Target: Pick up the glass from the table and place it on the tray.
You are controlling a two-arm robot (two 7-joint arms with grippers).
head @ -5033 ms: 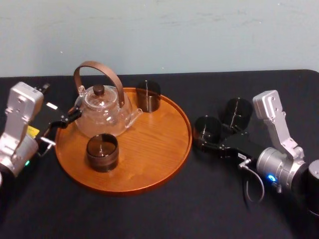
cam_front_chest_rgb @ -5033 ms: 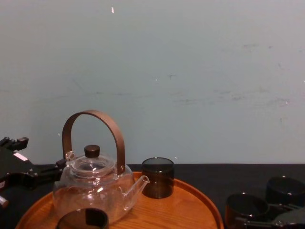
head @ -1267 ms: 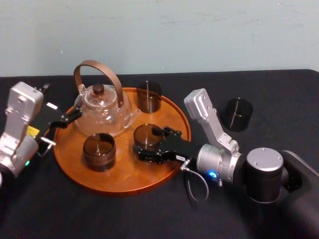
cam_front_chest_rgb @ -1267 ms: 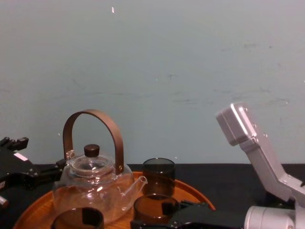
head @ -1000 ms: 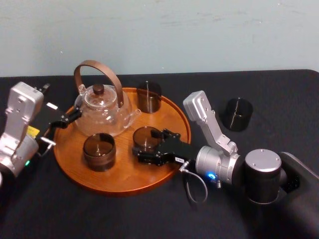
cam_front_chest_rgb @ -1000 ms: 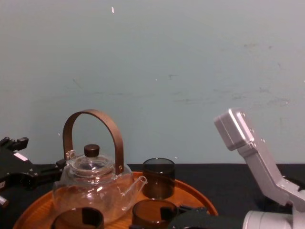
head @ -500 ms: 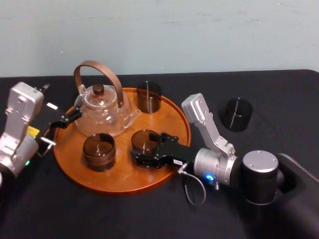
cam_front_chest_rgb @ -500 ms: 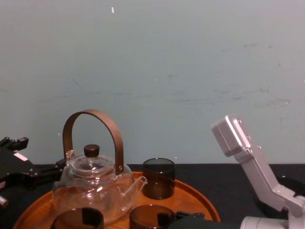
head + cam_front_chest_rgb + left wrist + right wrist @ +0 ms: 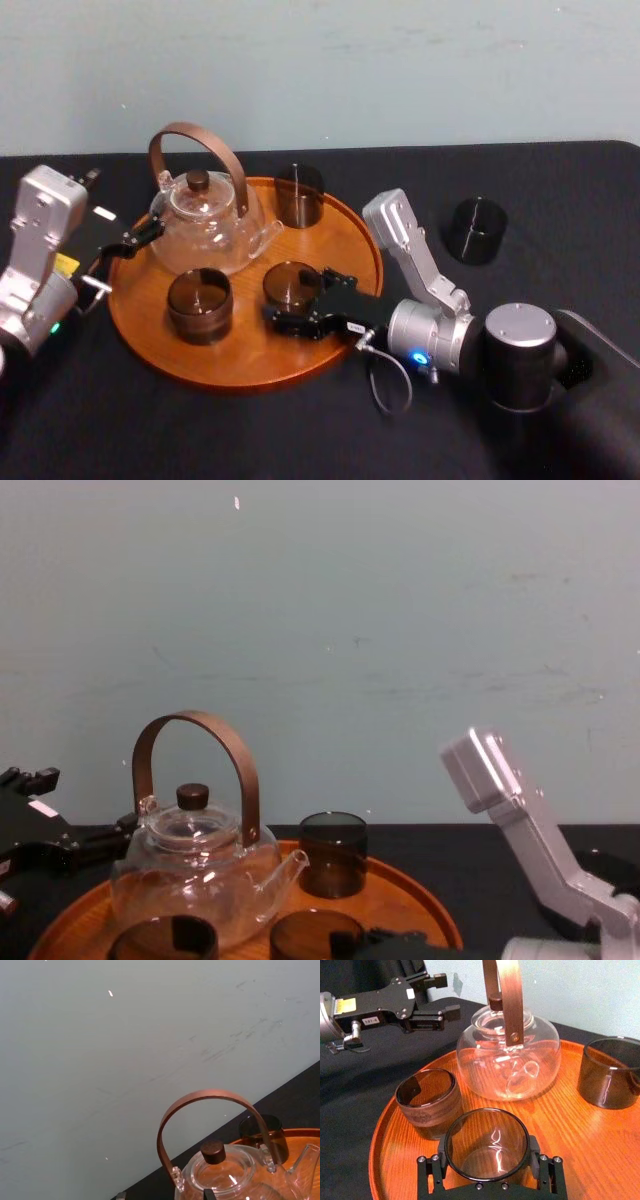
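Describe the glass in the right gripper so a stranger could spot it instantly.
Find the round wooden tray on the black table, left gripper parked at its left edge. Of three dark glasses there, this glass is front right, the only one clasped by the right gripper.

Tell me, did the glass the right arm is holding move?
Yes. It moved left: the glass was on the table right of the tray, and now it is over the tray, held in the right end effector.

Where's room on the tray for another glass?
Right side of tray, between back glass, rim and held glass in the right gripper; also the front strip along the rim. Crowded at left: teapot, front-left glass, left gripper beside the rim.
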